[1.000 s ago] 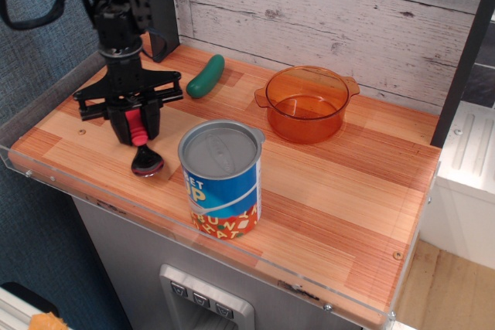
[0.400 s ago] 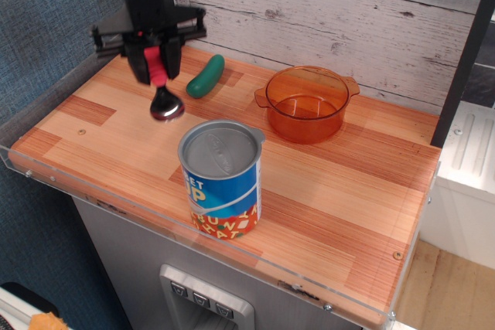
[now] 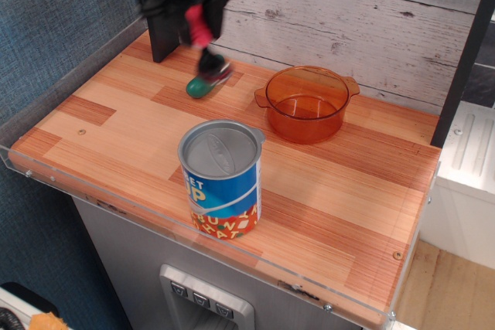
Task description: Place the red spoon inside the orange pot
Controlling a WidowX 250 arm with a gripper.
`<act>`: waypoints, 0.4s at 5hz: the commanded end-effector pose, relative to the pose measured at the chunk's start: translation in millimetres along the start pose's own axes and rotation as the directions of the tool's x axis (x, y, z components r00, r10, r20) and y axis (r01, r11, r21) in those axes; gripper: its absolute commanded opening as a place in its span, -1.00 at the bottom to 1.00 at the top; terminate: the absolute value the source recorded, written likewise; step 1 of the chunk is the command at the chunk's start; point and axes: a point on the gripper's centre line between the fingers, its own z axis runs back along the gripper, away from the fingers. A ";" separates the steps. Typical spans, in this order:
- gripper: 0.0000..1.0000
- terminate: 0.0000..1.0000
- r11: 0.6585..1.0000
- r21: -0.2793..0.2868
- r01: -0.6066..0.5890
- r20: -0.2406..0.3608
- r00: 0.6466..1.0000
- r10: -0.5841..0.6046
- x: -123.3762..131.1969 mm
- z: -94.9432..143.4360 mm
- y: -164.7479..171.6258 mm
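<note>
My gripper (image 3: pixel 196 22) is high above the back left of the wooden table, blurred by motion, and shut on the red spoon (image 3: pixel 203 38). The spoon hangs bowl down, its dark metal bowl over the green pickle toy (image 3: pixel 198 86). The orange pot (image 3: pixel 306 103) stands empty on the table, to the right of the gripper and lower.
A blue-labelled can (image 3: pixel 221 178) with a grey top stands at the front middle of the table (image 3: pixel 348 191). A black post (image 3: pixel 164 28) rises behind the gripper against the white plank wall. A clear plastic rim edges the table's front and right.
The gripper lifted the spoon off the table at the left, then rose higher and moved right and back, now above the pickle toy. Nothing else moved.
</note>
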 end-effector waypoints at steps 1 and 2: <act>-1.00 -1.00 0.998 -0.034 -0.062 0.032 0.997 0.063 -22.8 4.1 -48.5; -1.00 -1.00 0.997 -0.010 -0.072 0.038 0.997 0.073 -25.9 -12.0 -53.9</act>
